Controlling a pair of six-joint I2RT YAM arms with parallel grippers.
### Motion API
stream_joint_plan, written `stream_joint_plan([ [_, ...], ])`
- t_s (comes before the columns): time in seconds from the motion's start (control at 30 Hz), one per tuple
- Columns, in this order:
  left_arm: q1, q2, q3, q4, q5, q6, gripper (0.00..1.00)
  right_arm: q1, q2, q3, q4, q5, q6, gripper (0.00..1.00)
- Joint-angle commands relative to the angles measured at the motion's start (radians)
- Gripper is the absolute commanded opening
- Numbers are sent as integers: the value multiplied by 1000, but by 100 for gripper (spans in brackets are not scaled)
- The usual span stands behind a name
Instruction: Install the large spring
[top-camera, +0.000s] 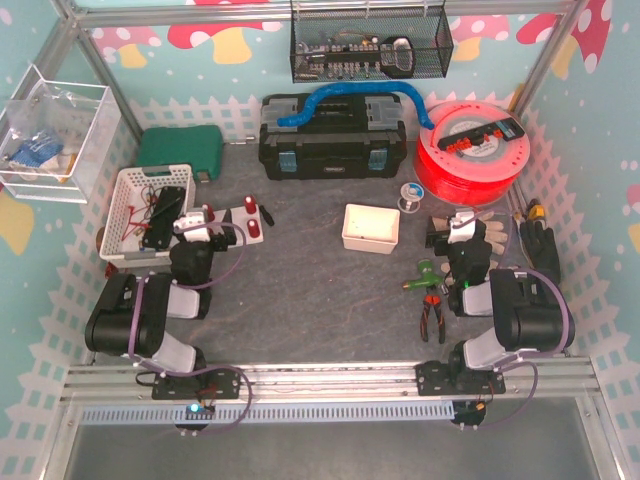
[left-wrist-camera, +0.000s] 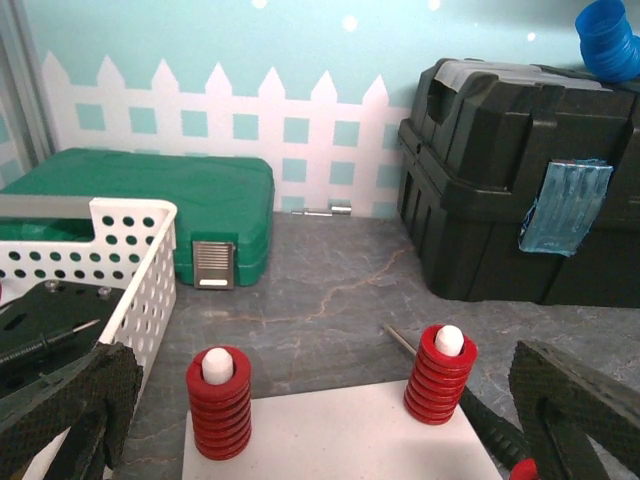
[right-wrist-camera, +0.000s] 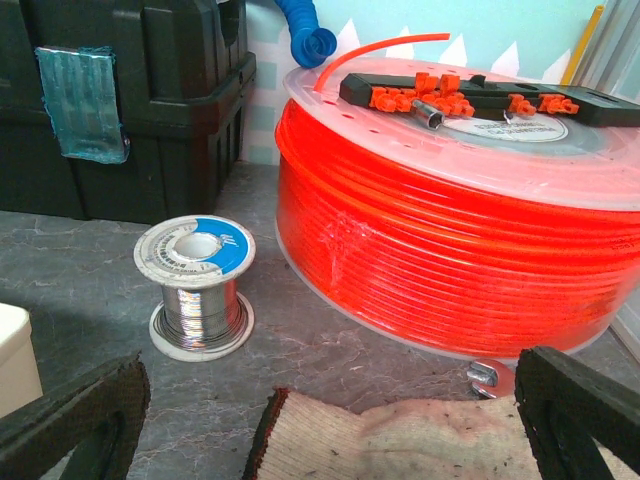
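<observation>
White basket (left-wrist-camera: 120, 260): far left, its perforated wall just beside the left finger (left-wrist-camera: 70, 410); allow for it when closing.
Left gripper (left-wrist-camera: 325, 405): released, jaws wide and empty, straddling the near edge of the white plate (left-wrist-camera: 330, 445).
Large spring (left-wrist-camera: 218, 410): I take it to be the wider red coil on the plate's left peg (left-wrist-camera: 217, 365) (the camera's nearness may flatter it). The white peg tip shows above its top turn, so it looks threaded on.
Doing it well: centre the jaws on the coil's middle turns, clench lightly so the turns don't buckle, and move straight along the peg, never sideways.
Second coil (left-wrist-camera: 440, 385): on the right peg (left-wrist-camera: 449, 340), apart from the first; keep the right finger (left-wrist-camera: 580, 410) off it.
Toolbox (left-wrist-camera: 500, 170): far right, well apart.
Right gripper (right-wrist-camera: 325, 405): released, holding nothing, hovering over a glove (right-wrist-camera: 400, 440) near the orange reel (right-wrist-camera: 460, 240), well away from the work.
</observation>
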Motion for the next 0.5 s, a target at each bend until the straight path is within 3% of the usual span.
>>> stream_joint_plan([
  [0.0,-2,3,-13,31,-12,-9,99,3,2,-2,47,4,-14,99],
  [0.37,-4,5,-12,31,-14,-6,99,2,4,-4,48,11,-11,99],
  [0.47,-5,5,-12,31,-14,-5,99,3,-5,-48,112,126,36,99],
])
